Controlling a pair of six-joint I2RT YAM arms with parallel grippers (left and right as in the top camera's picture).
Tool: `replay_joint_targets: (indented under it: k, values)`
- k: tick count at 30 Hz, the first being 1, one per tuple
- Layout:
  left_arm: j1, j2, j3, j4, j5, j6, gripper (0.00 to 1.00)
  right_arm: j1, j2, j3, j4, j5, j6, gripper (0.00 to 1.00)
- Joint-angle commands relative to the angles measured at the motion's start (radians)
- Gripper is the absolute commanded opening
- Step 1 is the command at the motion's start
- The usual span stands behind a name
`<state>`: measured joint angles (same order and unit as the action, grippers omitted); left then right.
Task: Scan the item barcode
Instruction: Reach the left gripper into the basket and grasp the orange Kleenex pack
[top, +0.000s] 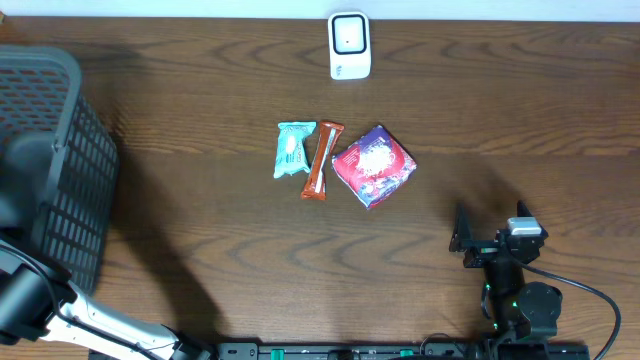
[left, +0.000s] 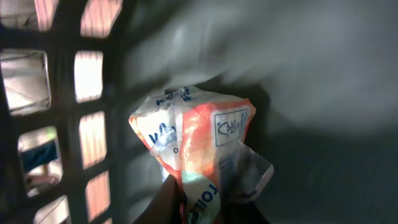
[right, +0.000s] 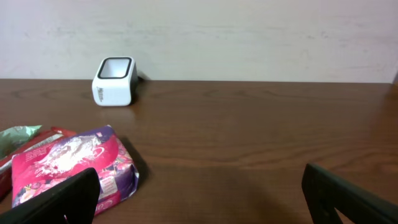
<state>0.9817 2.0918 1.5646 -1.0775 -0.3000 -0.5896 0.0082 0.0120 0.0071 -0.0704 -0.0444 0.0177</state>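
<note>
- Inside the black plastic lattice basket (top: 60, 150) at the table's left edge, the left gripper (left: 208, 208) is pressed together, pinching a crinkled white-and-orange plastic packet (left: 199, 143) with blue print.
- At the back of the brown wooden table (top: 200, 230) stands a small white box-shaped scanner (top: 349, 45), well apart from the basket.
- Mid-table lie a teal sachet (top: 293, 148), an orange-brown bar wrapper (top: 321, 160) and a red-and-purple pouch (top: 373, 165), side by side.
- Front right, the right gripper (right: 202, 202) hangs with fingers spread wide, holding nothing.

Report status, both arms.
Left fingers shut on white-and-orange packet, inside basket. Right fingers open, empty. Snack packs mid-table, short of scanner.
</note>
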Motion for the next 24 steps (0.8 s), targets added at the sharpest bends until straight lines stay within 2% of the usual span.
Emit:
replay_joint_targets:
  k: [1,4,6,12,15,18,21,24]
  values:
    - [0.001,-0.05,0.06,-0.043,0.051,0.01,0.07,0.006,-0.005,-0.001,-0.004,0.005,0.011,0.99]
    - [-0.001,-0.164,0.09,-0.045,0.104,0.01,0.07,0.006,-0.005,-0.001,-0.004,0.005,0.011,0.99]
    - [-0.001,-0.245,0.1,-0.031,0.194,0.01,0.07,0.006,-0.005,-0.001,-0.004,0.005,0.011,0.99]
    - [-0.01,-0.483,0.102,0.063,0.718,-0.044,0.07,0.006,-0.005,-0.001,-0.004,0.005,0.011,0.99]
    - [-0.057,-0.55,0.102,0.085,0.846,-0.043,0.07,0.006,-0.005,-0.001,-0.004,0.005,0.011,0.99]
    - [-0.151,-0.601,0.102,0.086,0.857,-0.024,0.07,0.006,-0.005,-0.001,-0.004,0.005,0.011,0.99]
    - [-0.267,-0.639,0.102,0.121,0.853,0.06,0.07,0.006,-0.005,-0.001,-0.004,0.005,0.011,0.99]
    - [-0.389,-0.671,0.102,0.138,0.755,0.143,0.07,0.006,-0.005,-0.001,-0.004,0.005,0.011,0.99]
